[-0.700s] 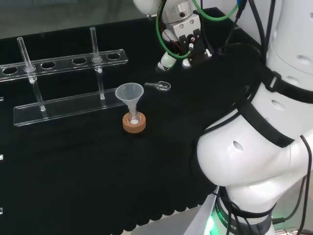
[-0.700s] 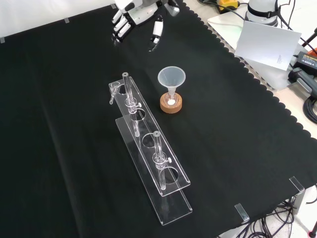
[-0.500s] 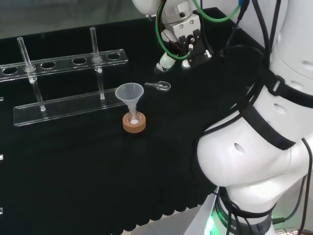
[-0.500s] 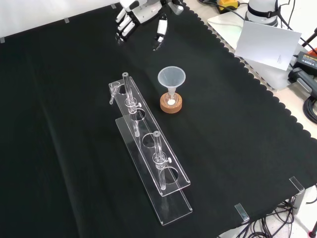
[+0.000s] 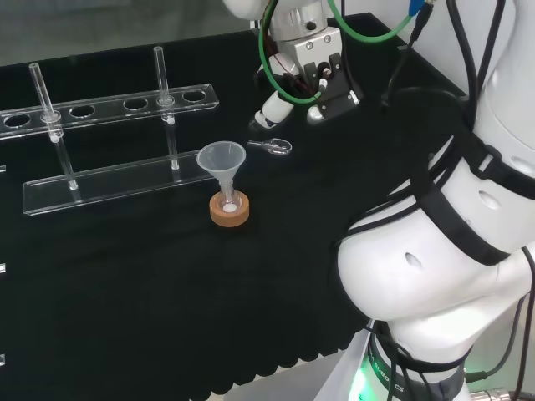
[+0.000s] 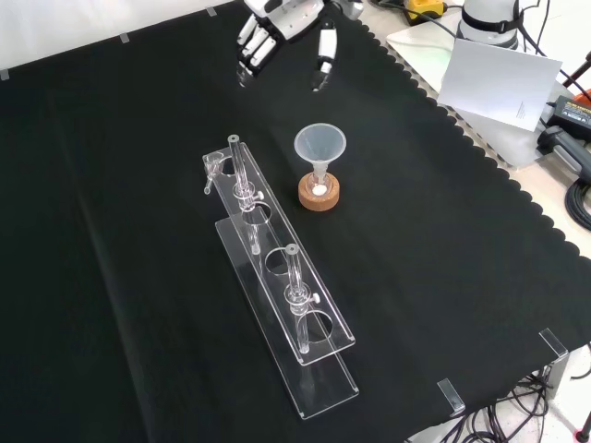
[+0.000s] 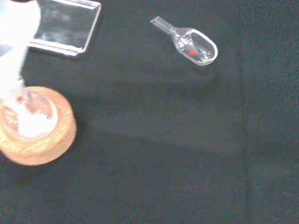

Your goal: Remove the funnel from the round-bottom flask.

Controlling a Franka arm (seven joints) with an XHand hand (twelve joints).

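A clear funnel [image 5: 221, 159] [image 6: 319, 146] stands with its stem in a small round-bottom flask [image 5: 229, 203] that holds some white powder. The flask sits on a cork ring [image 5: 229, 215] [image 6: 319, 195] in the middle of the black cloth. My hand [image 6: 282, 23] hovers beyond the funnel at the top of the front view, fingers straight and spread, holding nothing. In the head view the hand [image 5: 276, 106] is to the right of the funnel and farther off. The wrist view has the cork ring [image 7: 39, 133] and the flask's white powder [image 7: 30, 122] close by.
A clear test-tube rack [image 5: 117, 104] [image 6: 277, 286] with two tubes stands next to the flask. A small glass scoop [image 5: 272, 147] [image 7: 194, 44] lies on the cloth between the hand and the funnel. White paper [image 6: 499, 78] and cables lie past the cloth's scalloped edge.
The hand has moved right in the front view, and down and left in the head view, closer to the funnel. Funnel, flask and rack have not moved.
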